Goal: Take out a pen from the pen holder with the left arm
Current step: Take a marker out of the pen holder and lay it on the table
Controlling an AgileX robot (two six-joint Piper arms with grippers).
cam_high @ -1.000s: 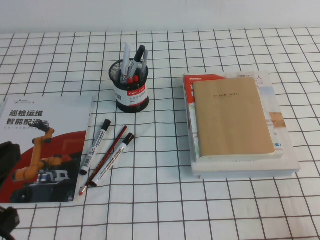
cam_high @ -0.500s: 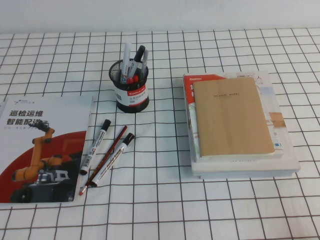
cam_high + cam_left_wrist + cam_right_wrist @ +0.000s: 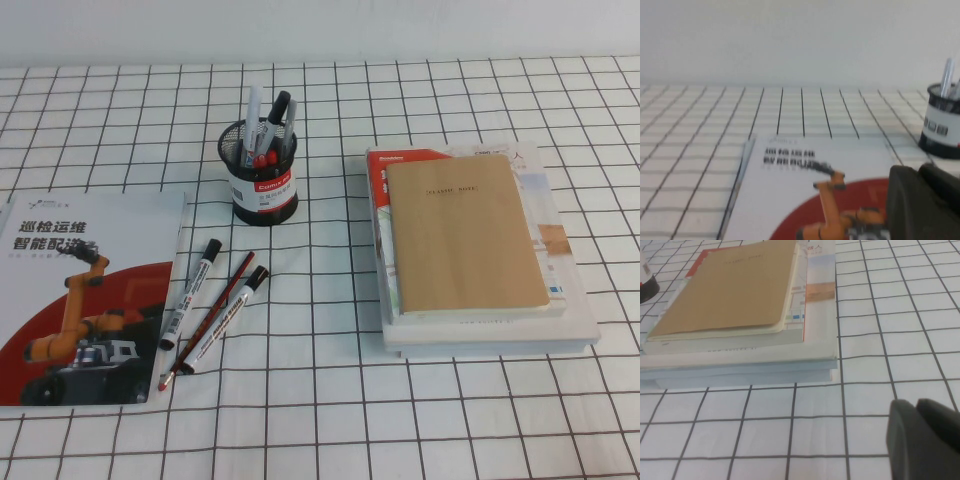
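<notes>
While the left gripper point(image 3: 922, 175) sits closed and empty low in front of the brochure point(image 3: 805, 200), pens point(image 3: 268, 120) stand in the pen holder point(image 3: 265, 190) behind three loose markers point(image 3: 212, 300); right gripper point(image 3: 918, 410) near the book stack point(image 3: 740, 315)

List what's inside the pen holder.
Pens stand in the pen holder, tops showing; lower ends hidden by its wall. Left claw by the brochure, right claw by the books.
</notes>
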